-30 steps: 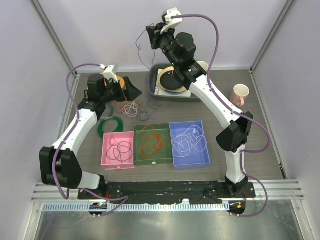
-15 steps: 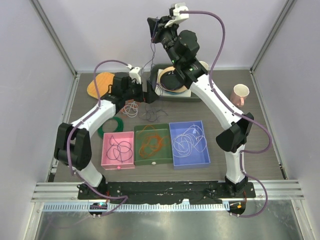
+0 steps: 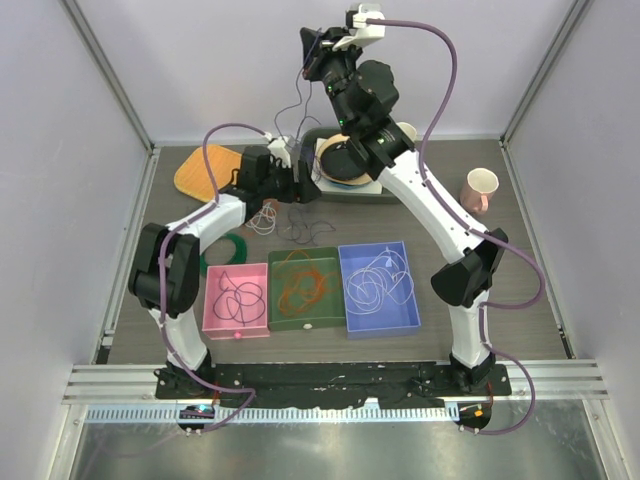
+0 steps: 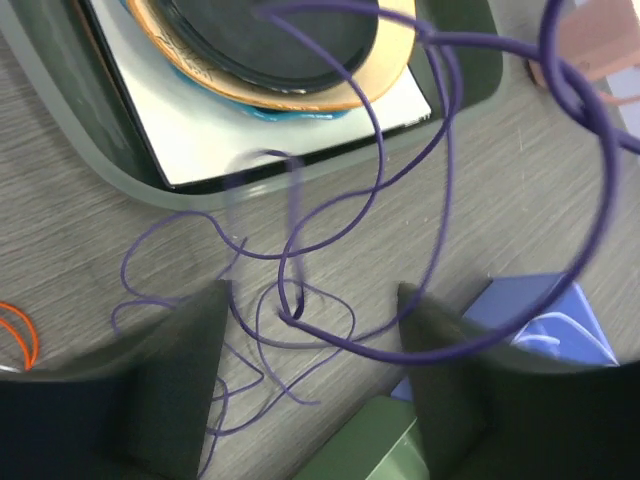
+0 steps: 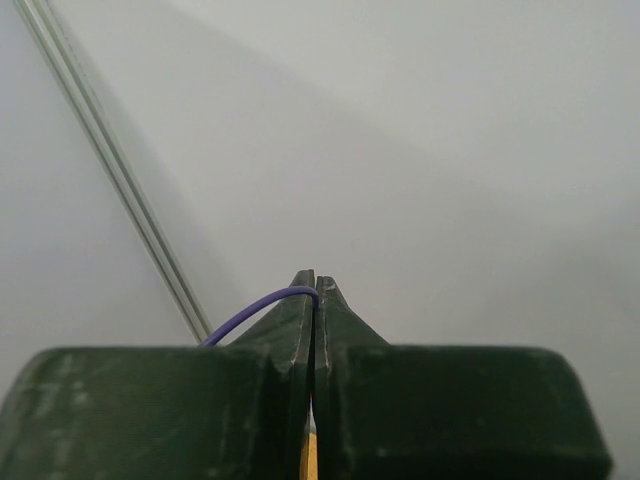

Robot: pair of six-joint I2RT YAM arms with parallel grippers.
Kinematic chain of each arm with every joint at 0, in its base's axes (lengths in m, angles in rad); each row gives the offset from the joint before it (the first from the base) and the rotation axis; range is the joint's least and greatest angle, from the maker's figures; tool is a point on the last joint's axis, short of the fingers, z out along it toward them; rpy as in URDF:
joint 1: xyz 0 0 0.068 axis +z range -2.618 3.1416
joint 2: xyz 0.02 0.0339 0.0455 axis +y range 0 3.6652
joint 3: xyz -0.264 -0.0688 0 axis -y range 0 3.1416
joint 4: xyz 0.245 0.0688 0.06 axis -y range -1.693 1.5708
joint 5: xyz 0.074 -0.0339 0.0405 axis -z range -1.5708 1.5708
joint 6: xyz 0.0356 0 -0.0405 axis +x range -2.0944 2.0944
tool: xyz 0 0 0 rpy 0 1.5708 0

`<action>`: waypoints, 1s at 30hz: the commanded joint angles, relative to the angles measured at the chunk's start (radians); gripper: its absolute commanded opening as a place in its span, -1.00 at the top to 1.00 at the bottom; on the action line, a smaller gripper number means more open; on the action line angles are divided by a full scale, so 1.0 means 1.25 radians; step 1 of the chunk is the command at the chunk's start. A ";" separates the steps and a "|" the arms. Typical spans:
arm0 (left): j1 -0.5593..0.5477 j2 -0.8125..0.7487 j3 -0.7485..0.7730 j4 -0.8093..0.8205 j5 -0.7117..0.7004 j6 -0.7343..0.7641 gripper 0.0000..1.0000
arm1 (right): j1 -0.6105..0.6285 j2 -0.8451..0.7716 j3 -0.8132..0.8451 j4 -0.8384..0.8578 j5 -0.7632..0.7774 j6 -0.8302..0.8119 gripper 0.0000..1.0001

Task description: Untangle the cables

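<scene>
Purple cable (image 5: 250,308) is pinched between the pressed-together fingers of my right gripper (image 5: 315,290), held high near the back wall. My left gripper (image 4: 312,300) is spread low over the table, with purple loops running between its fingers, unclamped. Just beyond it, a grey-green bin (image 4: 90,160) holds stacked plates (image 4: 270,40). A loose white cable (image 3: 262,218) lies beside that gripper. Nearer my bases, the pink tray (image 3: 237,331) holds a dark cable (image 3: 238,297), the green tray (image 3: 305,325) an orange cable (image 3: 305,283), and the blue tray (image 3: 385,328) a white cable (image 3: 375,285).
</scene>
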 commanded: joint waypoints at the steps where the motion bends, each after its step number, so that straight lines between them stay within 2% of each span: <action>1: -0.002 -0.017 0.020 0.095 -0.060 -0.044 0.07 | 0.004 -0.069 0.001 0.027 0.046 0.012 0.99; 3: -0.001 -0.031 0.003 0.085 -0.135 -0.038 0.61 | 0.004 -0.078 -0.011 0.024 0.071 0.000 0.98; 4: -0.001 -0.047 -0.003 0.079 -0.176 -0.035 0.99 | 0.004 -0.083 -0.016 0.022 0.083 -0.027 0.99; 10: 0.030 -0.097 -0.056 -0.010 -0.442 -0.027 1.00 | -0.010 -0.115 -0.061 0.035 0.236 -0.172 0.98; 11: 0.042 -0.099 -0.061 -0.025 -0.457 -0.041 1.00 | -0.016 -0.118 -0.064 0.031 0.250 -0.206 0.99; 15: 0.161 -0.113 -0.090 -0.094 -0.451 -0.126 1.00 | -0.070 -0.137 -0.083 0.020 0.334 -0.261 0.99; 18: 0.235 -0.120 -0.120 -0.102 -0.429 -0.181 1.00 | -0.135 -0.160 -0.130 -0.011 0.359 -0.243 0.99; 21: 0.261 -0.113 -0.114 -0.121 -0.422 -0.206 1.00 | -0.191 -0.198 -0.179 -0.040 0.341 -0.203 0.99; 23: 0.261 -0.100 -0.074 -0.164 -0.466 -0.208 1.00 | -0.212 -0.219 -0.203 -0.038 0.348 -0.219 0.99; 24: 0.263 -0.086 -0.059 -0.211 -0.470 -0.205 1.00 | -0.218 -0.221 -0.201 -0.041 0.359 -0.231 0.99; 26: 0.263 -0.079 -0.043 -0.228 -0.472 -0.201 1.00 | -0.239 -0.223 -0.183 -0.054 0.371 -0.271 0.99; 30: 0.262 -0.088 -0.065 -0.185 -0.382 -0.211 1.00 | -0.245 -0.246 -0.195 -0.115 0.282 -0.287 0.99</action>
